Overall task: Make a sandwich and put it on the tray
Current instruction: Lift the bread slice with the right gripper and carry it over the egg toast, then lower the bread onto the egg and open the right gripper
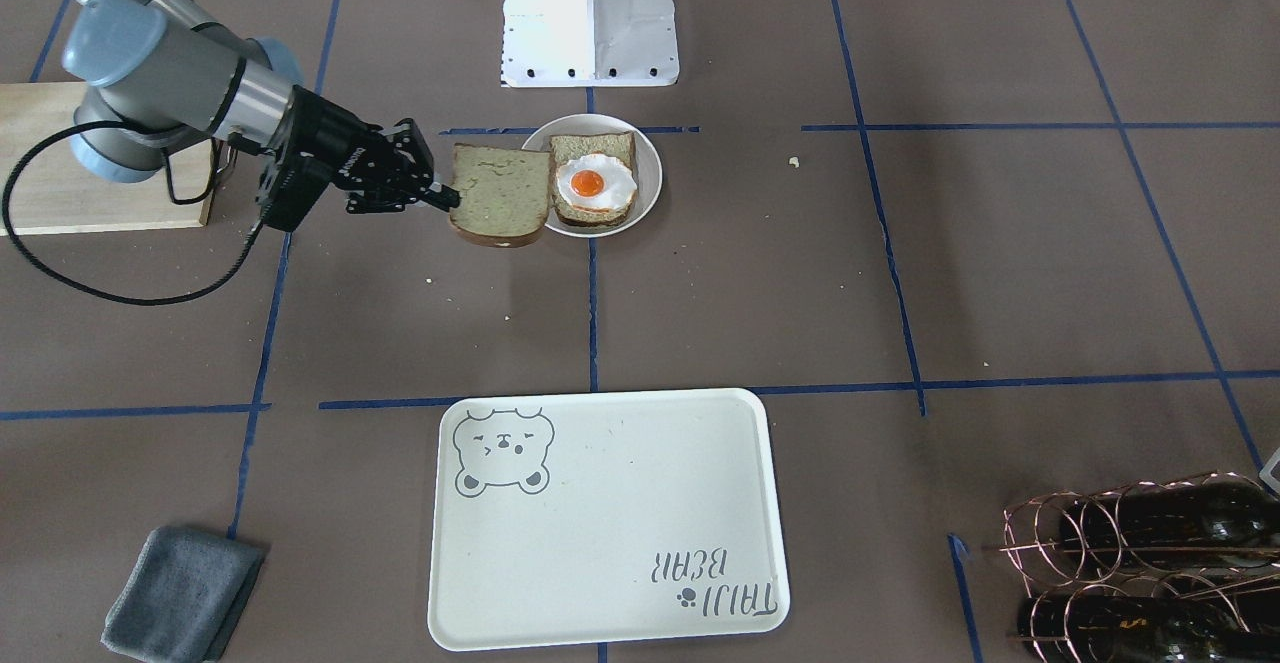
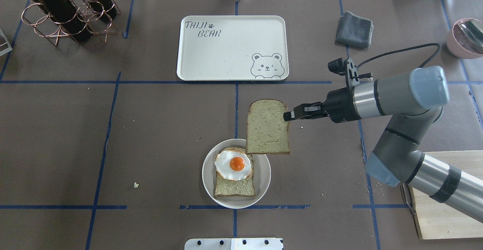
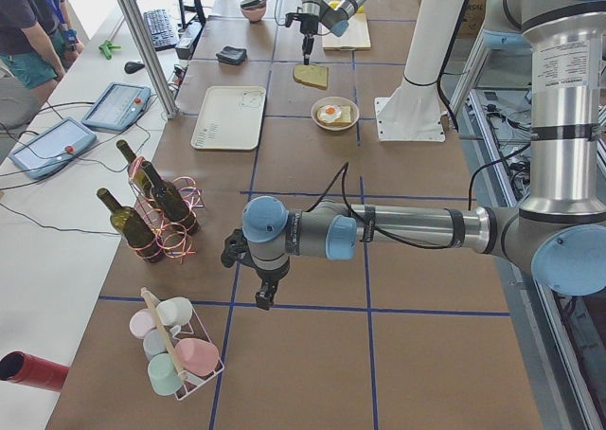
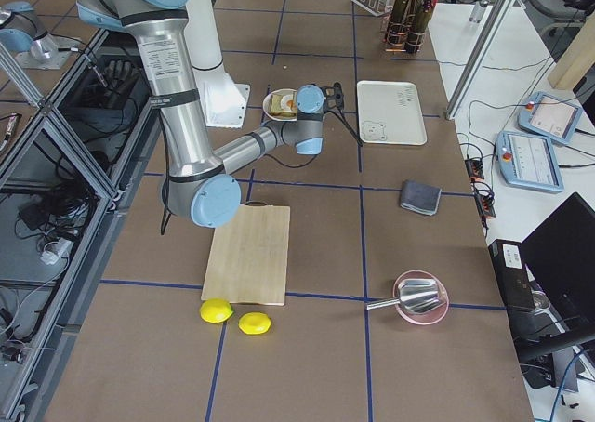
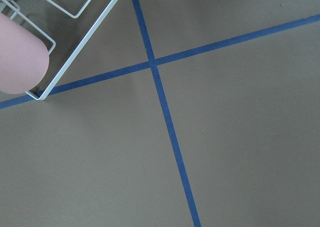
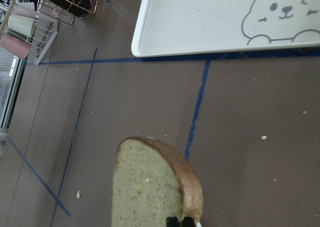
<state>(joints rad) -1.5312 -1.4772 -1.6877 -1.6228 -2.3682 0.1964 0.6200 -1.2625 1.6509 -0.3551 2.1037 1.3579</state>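
Note:
My right gripper (image 2: 288, 115) is shut on the crust edge of a slice of bread (image 2: 268, 126) and holds it tilted above the table, its near corner over the rim of a small round plate (image 2: 264, 184). On the plate lies a second slice (image 2: 234, 187) with a fried egg (image 2: 234, 164) on top. The front view shows the gripper (image 1: 447, 197), held slice (image 1: 500, 195) and egg (image 1: 594, 183). The cream bear tray (image 2: 226, 54) lies beyond, with nothing on it. The right wrist view shows the slice (image 6: 150, 187) and tray (image 6: 210, 22). My left gripper (image 3: 265, 295) hovers far off; I cannot tell whether it is open.
A copper rack of wine bottles (image 2: 64, 8) stands at the far left. A grey cloth (image 2: 354, 29) and a pink bowl (image 2: 466, 37) lie at the far right. A wooden cutting board (image 2: 445, 197) lies under my right arm. A cup rack (image 3: 175, 349) is near my left gripper.

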